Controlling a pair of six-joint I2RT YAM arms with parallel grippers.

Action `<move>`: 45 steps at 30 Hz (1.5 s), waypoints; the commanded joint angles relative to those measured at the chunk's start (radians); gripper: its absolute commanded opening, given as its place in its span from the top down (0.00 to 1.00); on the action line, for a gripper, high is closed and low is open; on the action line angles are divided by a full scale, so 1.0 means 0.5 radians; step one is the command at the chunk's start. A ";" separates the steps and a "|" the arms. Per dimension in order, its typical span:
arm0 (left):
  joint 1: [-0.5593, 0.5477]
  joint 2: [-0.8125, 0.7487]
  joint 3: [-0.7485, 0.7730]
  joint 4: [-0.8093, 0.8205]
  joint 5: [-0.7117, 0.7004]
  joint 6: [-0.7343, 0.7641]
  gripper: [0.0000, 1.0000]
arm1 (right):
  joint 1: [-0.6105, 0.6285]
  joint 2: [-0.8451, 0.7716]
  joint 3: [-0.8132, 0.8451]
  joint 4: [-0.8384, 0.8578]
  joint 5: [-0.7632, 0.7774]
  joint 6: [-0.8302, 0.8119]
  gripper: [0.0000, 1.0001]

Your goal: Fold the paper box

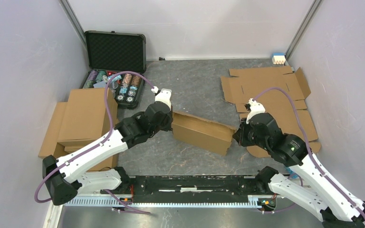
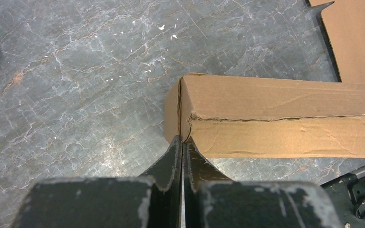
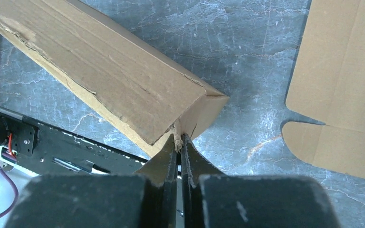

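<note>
The paper box [image 1: 202, 133] is brown cardboard, folded into a long shape open at the top, and lies slantwise in the middle of the table between both arms. My left gripper [image 1: 171, 124] is at its left end. In the left wrist view the jaws [image 2: 184, 140] are pressed together on the corner seam of the box [image 2: 285, 118]. My right gripper [image 1: 235, 135] is at its right end. In the right wrist view the jaws [image 3: 178, 137] are shut on a frayed cardboard edge at the corner of the box [image 3: 114, 76].
A stack of folded brown boxes [image 1: 83, 118] sits at the left. Flat cardboard blanks [image 1: 271, 88] lie at the right, also in the right wrist view [image 3: 342, 85]. An open black case of poker chips [image 1: 116, 52] stands at the back left. A black rail [image 1: 190, 183] runs along the near edge.
</note>
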 commanded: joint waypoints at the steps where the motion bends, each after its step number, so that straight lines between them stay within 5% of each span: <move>1: -0.021 0.004 0.084 -0.075 0.002 -0.035 0.98 | -0.001 0.051 0.142 -0.004 -0.034 0.043 0.95; 18: -0.032 0.023 0.217 -0.145 -0.043 0.023 0.98 | -0.004 0.282 0.469 -0.245 -0.161 0.337 0.98; 25: -0.031 0.020 0.216 -0.141 -0.074 0.034 0.97 | -0.002 0.247 0.368 -0.164 -0.333 0.543 1.00; 40: -0.029 0.079 0.125 -0.003 -0.112 0.057 0.57 | -0.003 0.197 0.284 -0.142 -0.361 0.616 1.00; 45: -0.029 0.139 0.073 -0.016 -0.129 0.046 0.53 | -0.003 0.166 0.247 -0.114 -0.379 0.657 1.00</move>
